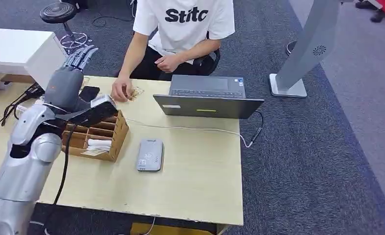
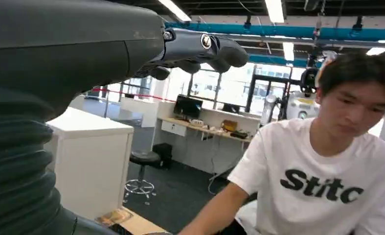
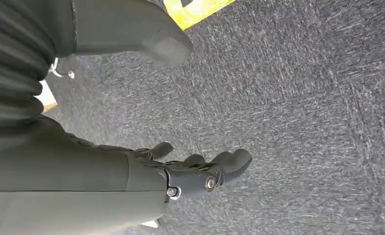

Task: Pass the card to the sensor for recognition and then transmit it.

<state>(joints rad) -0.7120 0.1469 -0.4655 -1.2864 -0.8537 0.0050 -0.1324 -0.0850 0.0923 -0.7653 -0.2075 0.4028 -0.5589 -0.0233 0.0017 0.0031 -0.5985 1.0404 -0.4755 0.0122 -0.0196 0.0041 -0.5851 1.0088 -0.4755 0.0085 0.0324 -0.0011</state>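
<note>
Left hand (image 1: pixel 75 66) is raised, fingers spread, holding nothing; right hand (image 3: pixel 200 171) hangs loose — cards (image 1: pixel 98 144) sit in the box (image 1: pixel 113 142) beside the sensor (image 1: pixel 149 154). Nothing seems scanned yet.

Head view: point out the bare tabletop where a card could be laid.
Free: the light wooden table right of the grey card reader, below the open grey laptop, down to the near edge. Crowded: the far left, around the wooden compartment box, raised left hand and person's hand.

grey sensor (image 1: pixel 149 154) flat on desk, cards (image 1: pixel 98 144) in wooden box
</note>
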